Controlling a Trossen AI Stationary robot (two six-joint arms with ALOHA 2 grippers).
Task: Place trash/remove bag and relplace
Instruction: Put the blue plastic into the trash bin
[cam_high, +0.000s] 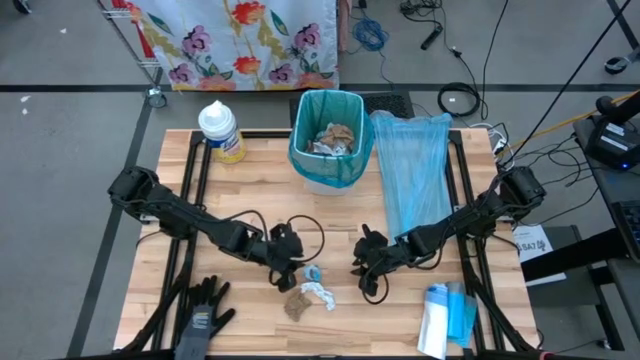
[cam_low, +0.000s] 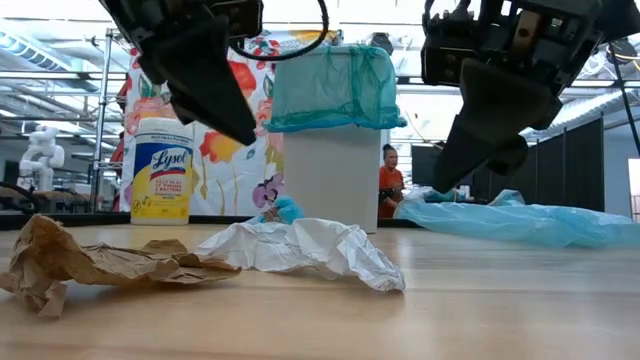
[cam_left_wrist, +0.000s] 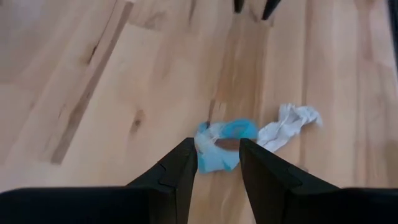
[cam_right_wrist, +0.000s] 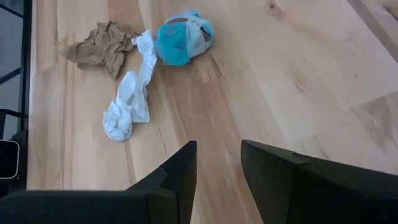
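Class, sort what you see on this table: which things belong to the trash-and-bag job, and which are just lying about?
Job: crumpled brown paper wad; white tissue; light blue wrapper; white bin with teal liner; spare blue bag.

Lying about: Lysol wipes canister; black glove.

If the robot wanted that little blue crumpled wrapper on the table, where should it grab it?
Probably from straight above, pinching across the middle of the blue wrapper. It lies as a loose wad on the wooden table, with the white tissue at one side, so closing across its puffed centre should avoid that. The left hand is open just over it.
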